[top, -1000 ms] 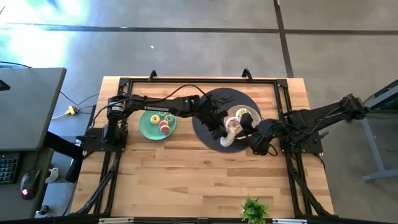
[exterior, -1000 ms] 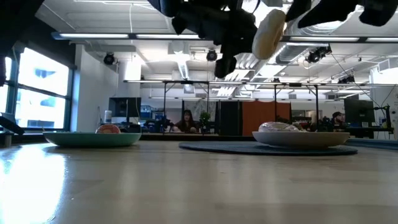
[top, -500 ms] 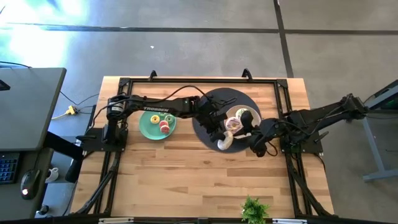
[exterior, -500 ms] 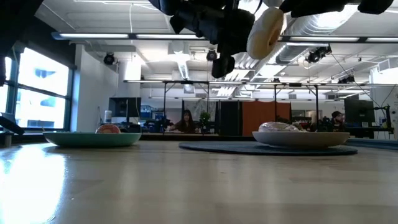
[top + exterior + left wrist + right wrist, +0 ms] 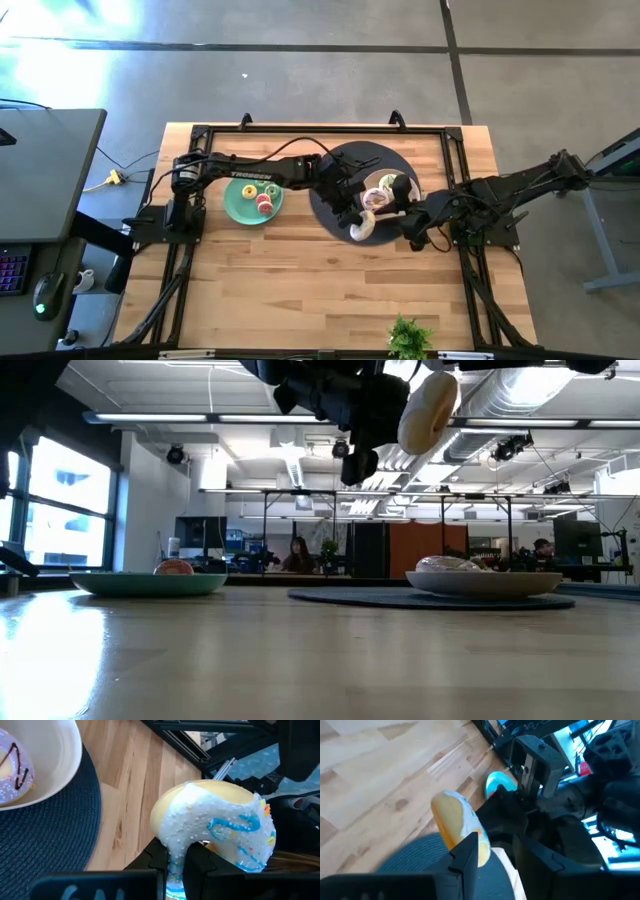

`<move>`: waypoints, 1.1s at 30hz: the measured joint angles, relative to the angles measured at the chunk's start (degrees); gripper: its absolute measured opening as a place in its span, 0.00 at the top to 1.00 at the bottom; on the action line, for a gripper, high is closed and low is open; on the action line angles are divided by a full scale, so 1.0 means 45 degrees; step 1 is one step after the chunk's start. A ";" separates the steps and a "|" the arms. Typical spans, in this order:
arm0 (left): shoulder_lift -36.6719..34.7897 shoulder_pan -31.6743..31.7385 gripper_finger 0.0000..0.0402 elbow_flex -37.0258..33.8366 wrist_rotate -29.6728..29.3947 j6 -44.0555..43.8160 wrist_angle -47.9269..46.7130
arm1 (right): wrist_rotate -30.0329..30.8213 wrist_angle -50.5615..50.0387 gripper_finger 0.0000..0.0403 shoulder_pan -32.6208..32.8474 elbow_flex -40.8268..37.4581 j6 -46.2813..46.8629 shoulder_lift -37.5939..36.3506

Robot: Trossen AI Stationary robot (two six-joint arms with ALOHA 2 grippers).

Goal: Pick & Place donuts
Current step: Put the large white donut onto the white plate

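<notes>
Left gripper [image 5: 352, 214] clamped on the white-iced ring donut with blue squiggles [image 5: 215, 827], held up over the round dark mat's [image 5: 330, 205] edge (clear of the table). Right gripper [image 5: 412, 232] nearby, fingers: can't tell.

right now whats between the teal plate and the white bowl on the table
In the high view the left arm reaches across that stretch, over the dark round mat that lies between the teal plate and the white bowl. In the low view only the wood next to the teal plate is bare.
</notes>
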 joint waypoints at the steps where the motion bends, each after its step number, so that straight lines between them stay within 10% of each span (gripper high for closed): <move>1: 0.0000 0.0000 0.94 0.0000 0.0000 0.0000 0.0000 | -0.0012 0.0037 0.70 0.0000 0.0000 -0.0088 -0.0005; 19: 0.0000 0.0000 0.94 0.0000 -0.0015 0.0236 0.0005 | -0.2068 -0.0067 0.74 -0.0237 0.0000 0.0910 0.0863; 33: 0.0000 -0.0005 0.94 -0.0005 0.0321 0.0233 0.0019 | -0.3912 0.1452 0.51 -0.1020 -0.0005 0.0426 0.1190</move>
